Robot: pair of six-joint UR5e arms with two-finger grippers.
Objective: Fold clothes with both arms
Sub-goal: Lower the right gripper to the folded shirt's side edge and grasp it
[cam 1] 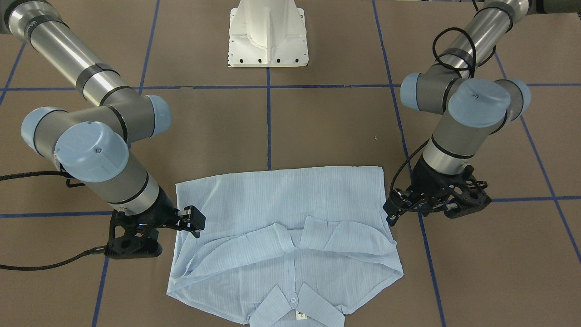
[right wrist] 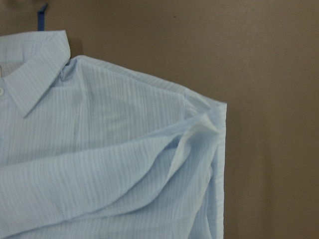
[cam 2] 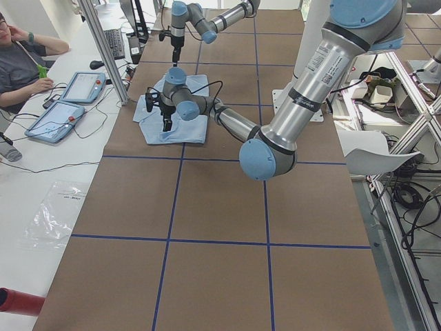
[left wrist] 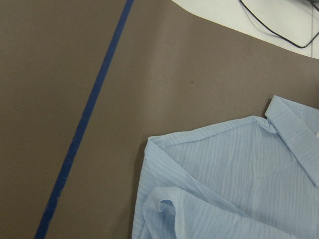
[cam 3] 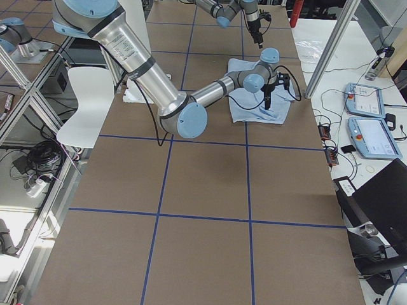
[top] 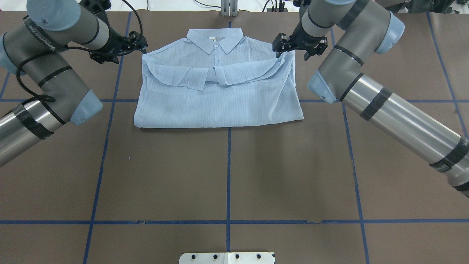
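Note:
The light blue striped shirt [top: 220, 99] lies flat on the brown table, collar [top: 216, 38] at the far edge, both sleeves folded across the chest. Beside one shoulder of the shirt [cam 1: 281, 200] my left gripper [top: 141, 42] [cam 1: 391, 211] hovers, and it looks open and empty. By the other shoulder my right gripper [top: 280, 44] [cam 1: 194, 219] also looks open, holding no cloth. Each wrist view shows part of the collar, a folded sleeve and a shoulder corner of the shirt [left wrist: 224, 189] [right wrist: 99, 149], slightly puffed, with no fingers in sight.
Blue tape lines [top: 229, 176] cross the brown table cover. The white pedestal base [cam 1: 268, 36] stands on the robot's side. A person [cam 2: 21, 55] sits at a side table with tablets [cam 2: 69, 103]. A white chair [cam 3: 82, 101] stands beside the table.

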